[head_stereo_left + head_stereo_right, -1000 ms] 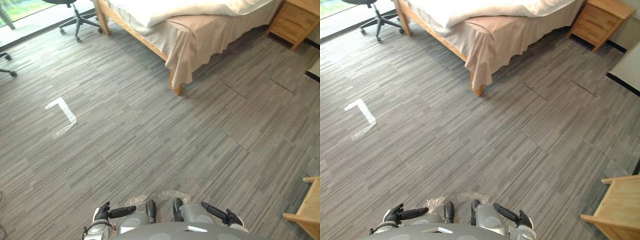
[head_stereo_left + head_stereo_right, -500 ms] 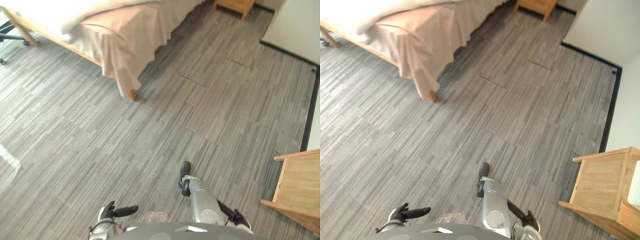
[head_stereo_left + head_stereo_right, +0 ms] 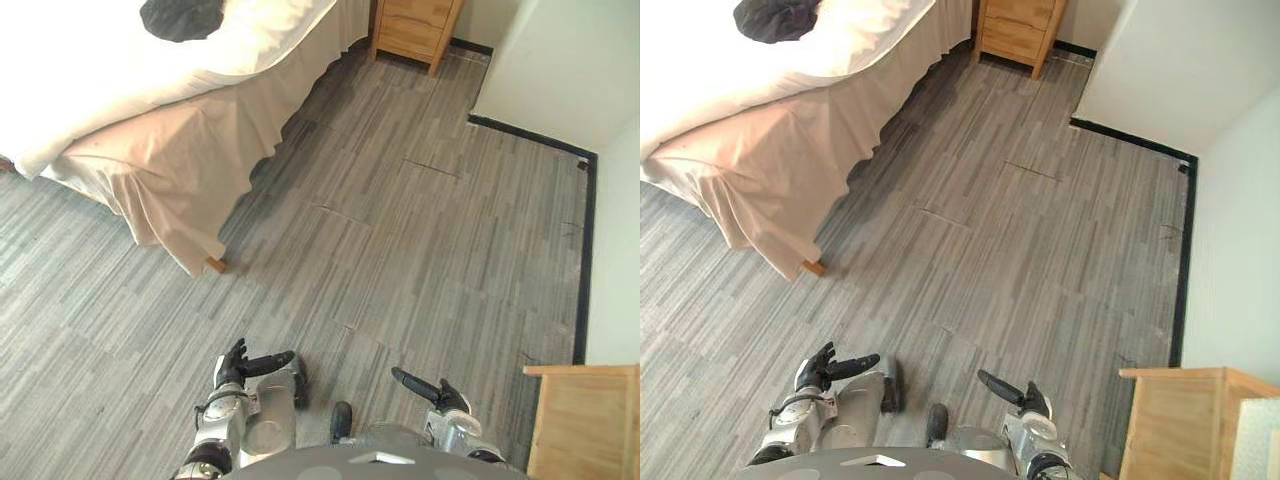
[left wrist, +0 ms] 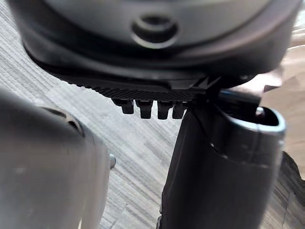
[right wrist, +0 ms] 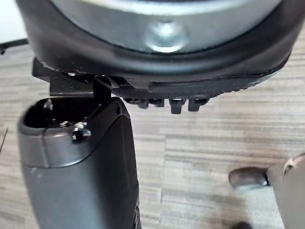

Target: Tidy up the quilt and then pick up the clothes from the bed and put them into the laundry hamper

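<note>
A dark pile of clothes (image 3: pixel 183 17) lies on the white quilt (image 3: pixel 100 80) on the bed (image 3: pixel 170 175), far from the robot. A small wooden cabinet (image 3: pixel 414 24) stands by the bed. The left hand (image 3: pixel 240 366) and right hand (image 3: pixel 440 397) are both low over the grey floor (image 3: pixel 400 250). Their fingers are loose and hold nothing.
</note>
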### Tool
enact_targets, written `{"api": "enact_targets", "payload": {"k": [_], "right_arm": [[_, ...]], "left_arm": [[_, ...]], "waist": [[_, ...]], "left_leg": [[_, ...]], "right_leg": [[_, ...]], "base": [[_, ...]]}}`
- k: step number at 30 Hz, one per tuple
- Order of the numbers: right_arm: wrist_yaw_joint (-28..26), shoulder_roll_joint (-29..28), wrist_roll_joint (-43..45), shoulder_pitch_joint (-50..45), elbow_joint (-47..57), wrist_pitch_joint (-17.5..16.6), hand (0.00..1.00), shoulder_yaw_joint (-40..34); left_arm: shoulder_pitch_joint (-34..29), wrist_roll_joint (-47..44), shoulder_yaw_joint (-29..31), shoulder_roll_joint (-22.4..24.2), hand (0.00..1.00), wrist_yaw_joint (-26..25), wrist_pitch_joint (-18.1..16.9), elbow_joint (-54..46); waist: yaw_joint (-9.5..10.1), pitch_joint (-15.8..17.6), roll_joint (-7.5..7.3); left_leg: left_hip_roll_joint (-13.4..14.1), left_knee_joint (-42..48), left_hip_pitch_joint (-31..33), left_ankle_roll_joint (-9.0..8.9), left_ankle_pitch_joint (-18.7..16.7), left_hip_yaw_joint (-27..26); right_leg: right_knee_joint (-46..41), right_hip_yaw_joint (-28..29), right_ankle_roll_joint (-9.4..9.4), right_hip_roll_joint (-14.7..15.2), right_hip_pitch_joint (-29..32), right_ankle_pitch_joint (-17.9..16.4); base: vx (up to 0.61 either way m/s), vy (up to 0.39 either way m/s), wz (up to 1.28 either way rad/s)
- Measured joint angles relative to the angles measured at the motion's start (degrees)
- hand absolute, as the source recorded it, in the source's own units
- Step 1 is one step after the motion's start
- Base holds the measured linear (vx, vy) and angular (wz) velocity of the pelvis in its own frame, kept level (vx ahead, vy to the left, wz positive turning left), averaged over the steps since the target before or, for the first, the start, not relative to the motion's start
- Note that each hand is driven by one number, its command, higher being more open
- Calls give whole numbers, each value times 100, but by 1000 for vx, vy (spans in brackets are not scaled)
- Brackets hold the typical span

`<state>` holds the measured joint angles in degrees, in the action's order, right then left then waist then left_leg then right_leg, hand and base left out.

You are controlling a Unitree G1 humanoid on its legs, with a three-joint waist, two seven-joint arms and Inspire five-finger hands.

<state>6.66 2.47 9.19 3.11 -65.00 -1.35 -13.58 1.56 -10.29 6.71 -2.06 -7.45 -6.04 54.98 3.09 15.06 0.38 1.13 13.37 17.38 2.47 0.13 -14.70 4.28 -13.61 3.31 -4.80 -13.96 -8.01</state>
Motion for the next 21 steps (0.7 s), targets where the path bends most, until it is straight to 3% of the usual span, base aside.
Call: {"api": "enact_targets", "payload": {"k": [1,2,4,5,6,7,8,9,10,11,12,13,14,15,16,17,19,21], "right_arm": [[2,39,-2,-1,-3,24,100,3],[73,-20,7,2,-12,48,100,20],[-94,-169,-2,42,2,35,100,12],[-91,-263,-98,38,31,62,100,-20],[-105,-220,-209,-123,35,118,100,-162],[-105,-107,-217,-234,51,105,100,-213],[-84,-47,-227,-366,46,32,100,-388],[-68,-59,-225,-402,54,31,100,-402],[23,-52,-211,-493,97,19,100,-437],[34,-27,-201,-510,114,25,100,-532],[25,-20,-204,-507,134,15,100,-579],[30,-18,-207,-505,234,-30,100,-628],[56,25,-205,-504,275,-41,100,-667],[69,62,-204,-501,282,-42,100,-675],[84,128,-208,-494,283,-42,100,-638],[81,134,-206,-492,291,-42,100,-624],[54,168,-206,-468,324,-39,100,-554],[5,172,-199,-471,350,-19,100,-414]], "left_arm": [[31,-38,90,11,100,35,20,-13],[97,-85,266,-66,100,18,92,72],[78,-463,353,-151,100,94,301,76],[-61,-479,508,-117,100,42,267,85],[-283,-487,602,52,100,-63,170,91],[-392,-488,542,141,100,-73,177,73],[-513,-493,415,71,100,-86,149,135],[-503,-483,379,36,100,-86,150,160],[-486,-465,224,-72,100,-89,130,288],[-417,-459,162,-81,100,-87,131,378],[-407,-458,111,-96,100,-93,137,423],[-406,-458,52,-110,100,-87,143,431],[-381,-466,-72,-109,100,-83,144,446],[-383,-477,-148,-98,100,-84,141,441],[-398,-488,-215,-67,100,-72,137,393],[-426,-489,-242,-67,100,-72,132,388],[-454,-512,-249,-65,100,-78,135,394],[-503,-518,-184,-76,100,-71,131,331]], "waist": [[16,-49,34],[-8,-81,-148],[10,-56,-242],[67,-35,-240],[79,-193,-221],[152,-284,-59],[90,-381,7],[54,-385,-60],[-34,-386,-188],[-39,-382,-166],[-63,-374,-133],[-201,-363,-123],[-286,-303,-32],[-315,-278,11],[-304,-235,78],[-297,-227,93],[-288,-225,95],[-263,-251,-13]], "left_leg": [[-54,-129,-10,106,274,-91],[-261,-285,-85,270,338,-133],[-369,-146,-185,561,181,-96],[-292,779,61,782,-258,-386],[-384,789,-35,606,-532,-560],[-386,503,-165,628,-215,-509],[-593,44,-826,779,-748,-247],[-672,-53,-948,750,-756,-128],[-883,-234,-1281,661,-821,242],[-913,-262,-1540,644,-854,611],[-910,-313,-1664,617,-874,801],[-899,-449,-1906,593,-885,1265],[-803,-543,-2163,531,-918,1738],[-724,-572,-2291,442,-963,1926],[-548,-576,-2560,179,-1113,2236],[-474,-578,-2647,64,-1180,2322],[-256,-586,-2825,-259,-1372,2496],[10,-583,-3070,-673,-1687,2605]], "right_leg": [[-3,-14,-78,16,-41,-57],[-31,-119,-187,208,-58,-180],[-207,-217,-367,318,-96,-87],[-516,-263,-614,297,-221,96],[-1191,-494,-637,331,-217,72],[-1826,-612,-652,282,-28,83],[-3770,-788,-796,530,435,330],[-4180,-762,-815,647,564,481],[-5493,-700,-629,1010,1089,309],[-6139,-745,-390,1287,1562,131],[-6260,-783,-317,1413,1775,67],[-6248,-793,-311,1615,2128,-181],[-5811,-758,-442,1655,2338,-513],[-5429,-712,-463,1635,2404,-608],[-4233,-499,-557,1548,2519,-581],[-3737,-381,-629,1524,2575,-522],[-2288,160,-801,1406,2761,-110],[-894,735,-805,1384,2937,870]], "base": [[630,110,31],[557,89,40],[485,73,40],[458,112,63],[410,156,70],[557,301,138],[294,224,125],[430,161,184],[389,6,151],[506,12,154],[561,7,155],[673,-81,184],[658,-122,191],[631,-194,193],[409,-169,140],[405,-200,137],[455,-337,105],[583,-529,109]]}}
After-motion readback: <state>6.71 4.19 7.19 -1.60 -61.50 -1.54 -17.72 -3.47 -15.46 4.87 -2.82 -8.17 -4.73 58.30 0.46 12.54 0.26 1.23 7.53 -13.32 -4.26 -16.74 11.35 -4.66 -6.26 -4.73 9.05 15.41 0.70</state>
